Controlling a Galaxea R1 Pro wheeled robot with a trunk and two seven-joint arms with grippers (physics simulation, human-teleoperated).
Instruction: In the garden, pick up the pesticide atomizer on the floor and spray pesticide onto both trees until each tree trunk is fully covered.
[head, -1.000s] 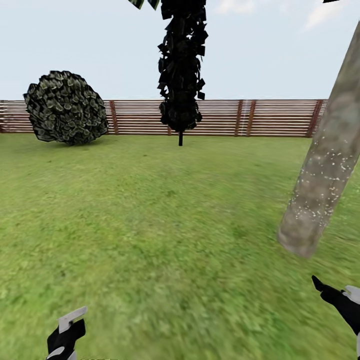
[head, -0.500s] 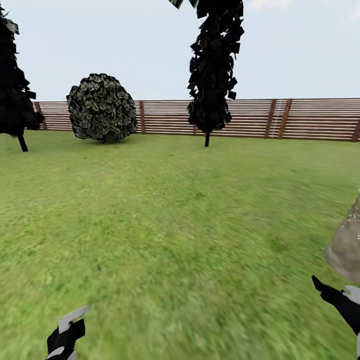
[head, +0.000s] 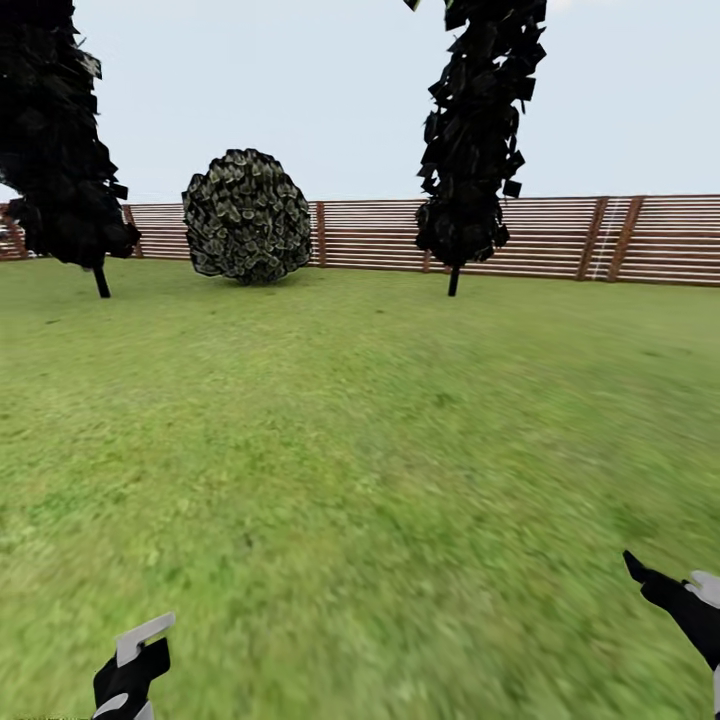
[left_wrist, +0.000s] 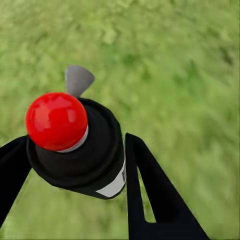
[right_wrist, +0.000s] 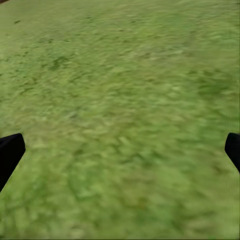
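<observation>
The left gripper (left_wrist: 75, 165) pinched the pesticide atomizer (left_wrist: 75, 142), red cap toward the wrist camera, grey nozzle aimed at the lawn (head: 340, 450). The right gripper (right_wrist: 120, 150) hung spread and empty. Ahead, conifers stood at 11 and 1 o'clock before the fence (head: 560, 235); no thick trunk was in sight, so the left arm's spray had no target yet.

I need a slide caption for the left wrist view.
Left end effector holds the red-capped atomizer above blurred grass.

Fenced garden: lawn (head: 360, 450), fence (head: 560, 235), shrub (head: 247, 215)
</observation>
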